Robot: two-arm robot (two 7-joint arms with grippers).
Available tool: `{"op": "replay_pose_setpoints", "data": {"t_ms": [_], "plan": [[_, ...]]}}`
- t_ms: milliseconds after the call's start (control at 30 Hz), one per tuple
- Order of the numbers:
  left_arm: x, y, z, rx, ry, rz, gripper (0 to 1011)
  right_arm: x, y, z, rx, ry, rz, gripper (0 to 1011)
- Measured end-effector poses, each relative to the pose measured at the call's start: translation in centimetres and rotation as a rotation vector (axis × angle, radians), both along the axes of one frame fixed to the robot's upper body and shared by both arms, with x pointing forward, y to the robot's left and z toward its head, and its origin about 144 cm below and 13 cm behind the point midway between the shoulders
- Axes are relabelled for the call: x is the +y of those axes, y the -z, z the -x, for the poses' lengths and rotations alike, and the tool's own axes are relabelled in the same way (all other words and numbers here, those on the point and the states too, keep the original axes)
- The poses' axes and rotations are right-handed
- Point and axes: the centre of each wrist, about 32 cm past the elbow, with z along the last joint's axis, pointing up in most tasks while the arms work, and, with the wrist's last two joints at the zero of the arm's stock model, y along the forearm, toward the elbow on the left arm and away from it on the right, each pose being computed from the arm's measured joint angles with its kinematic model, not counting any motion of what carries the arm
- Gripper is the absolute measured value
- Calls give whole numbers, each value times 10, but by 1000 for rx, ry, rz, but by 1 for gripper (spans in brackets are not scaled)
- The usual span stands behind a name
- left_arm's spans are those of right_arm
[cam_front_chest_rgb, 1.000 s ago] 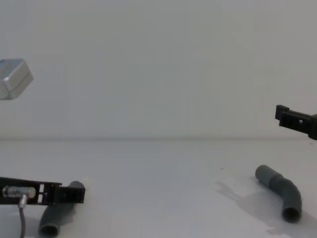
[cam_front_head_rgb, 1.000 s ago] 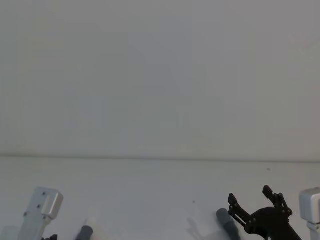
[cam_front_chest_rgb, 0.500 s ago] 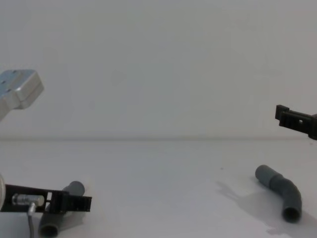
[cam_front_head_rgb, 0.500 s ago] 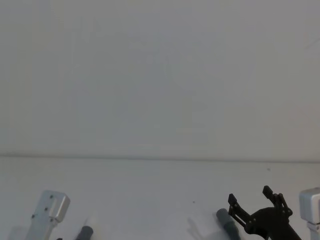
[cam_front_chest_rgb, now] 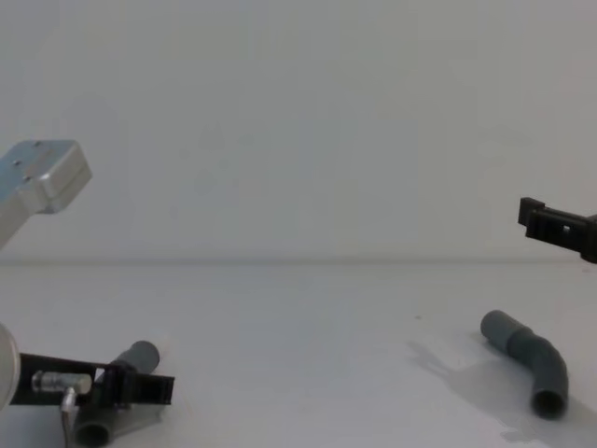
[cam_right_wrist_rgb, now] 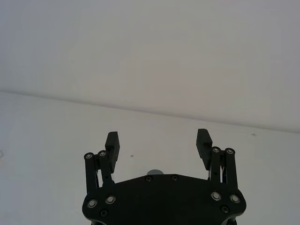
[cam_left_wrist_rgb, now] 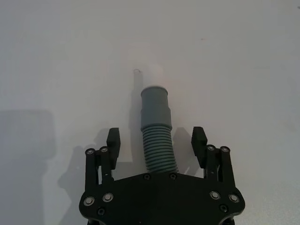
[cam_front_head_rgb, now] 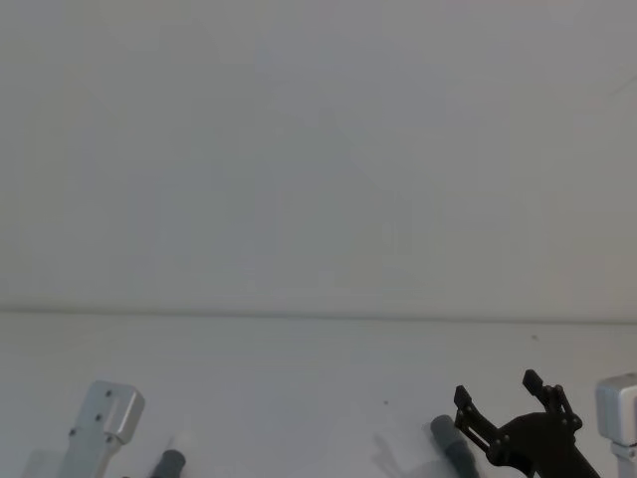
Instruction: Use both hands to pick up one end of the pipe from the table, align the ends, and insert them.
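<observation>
Astride the ribbed middle of the left pipe piece (cam_left_wrist_rgb: 156, 124), the left gripper (cam_left_wrist_rgb: 155, 136) spreads its fingers wide, seemingly ready to clamp, while the right gripper (cam_right_wrist_rgb: 158, 137), equally spread, hangs well to that piece's right.

A dark-grey ribbed, bent hose piece (cam_front_chest_rgb: 138, 357) lies on the matt white tabletop (cam_front_chest_rgb: 298, 327) at left, its smooth cuff (cam_left_wrist_rgb: 155, 101) grey to the tip. Its twin (cam_front_chest_rgb: 532, 359) lies flat, well apart, at right.

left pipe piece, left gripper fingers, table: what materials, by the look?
Left pipe piece: dark grey, matt, ribbed middle, smooth cuff; likely flexible plastic or rubber, can't tell which. Left gripper fingers: black, matt, ridged inner faces; probably plastic. Table: plain white, matt, soft shadows; laminate or painted board, unclear.
</observation>
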Motion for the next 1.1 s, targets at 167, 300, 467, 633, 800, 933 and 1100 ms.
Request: {"op": "replay_pose_setpoints", "data": {"t_ms": [167, 300, 467, 633, 800, 933, 1100], "plan": [[0, 0, 0, 1, -1, -2, 810, 0, 0, 0, 0, 0, 0, 1000], [0, 0, -1, 1, -2, -3, 711, 0, 0, 0, 0, 0, 0, 1000], [0, 1, -1, 2, -3, -3, 533, 0, 0, 0, 0, 0, 0, 1000], [-1, 1, -1, 3, -2, -3, 364, 0, 0, 0, 0, 0, 0, 1000], [-1, 1, -1, 4, -1, -2, 306, 0, 0, 0, 0, 0, 0, 1000], [-1, 1, -1, 4, 0, -2, 304, 0, 0, 0, 0, 0, 0, 1000], [-1, 1, -1, 5, -1, -2, 304, 0, 0, 0, 0, 0, 0, 1000]]}}
